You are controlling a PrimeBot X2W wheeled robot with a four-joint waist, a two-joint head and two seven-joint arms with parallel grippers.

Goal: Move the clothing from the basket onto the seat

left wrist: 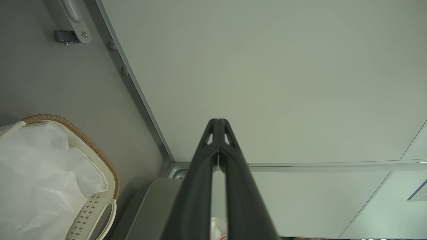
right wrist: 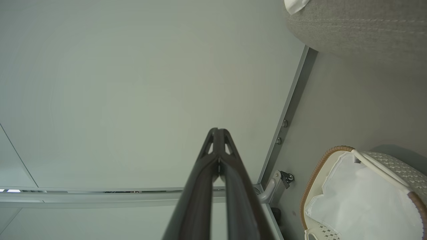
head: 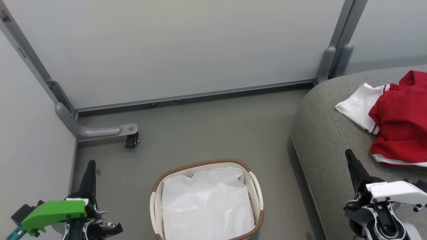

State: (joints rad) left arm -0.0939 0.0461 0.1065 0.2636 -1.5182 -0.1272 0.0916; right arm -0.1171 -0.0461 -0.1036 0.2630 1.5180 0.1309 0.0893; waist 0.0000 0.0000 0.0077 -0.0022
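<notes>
The red and white clothing [head: 397,120] lies in a heap on the grey seat [head: 327,140] at the right; a white corner of it [right wrist: 295,5] shows in the right wrist view on the seat [right wrist: 360,26]. The white basket [head: 255,186] with its brown rim stands on the floor at bottom centre, holding just its white liner [head: 206,203]. The basket [left wrist: 110,173] also appears in the left wrist view and the basket [right wrist: 320,163] in the right wrist view. My left gripper [head: 90,163] is shut and empty, left of the basket. My right gripper [head: 348,152] is shut and empty over the seat's front.
Pale partition panels [head: 173,46] with grey metal frames close off the back and left. A curved grey foot with a black caster [head: 131,140] juts onto the floor left of the basket. Open grey floor [head: 217,130] lies between basket, panels and seat.
</notes>
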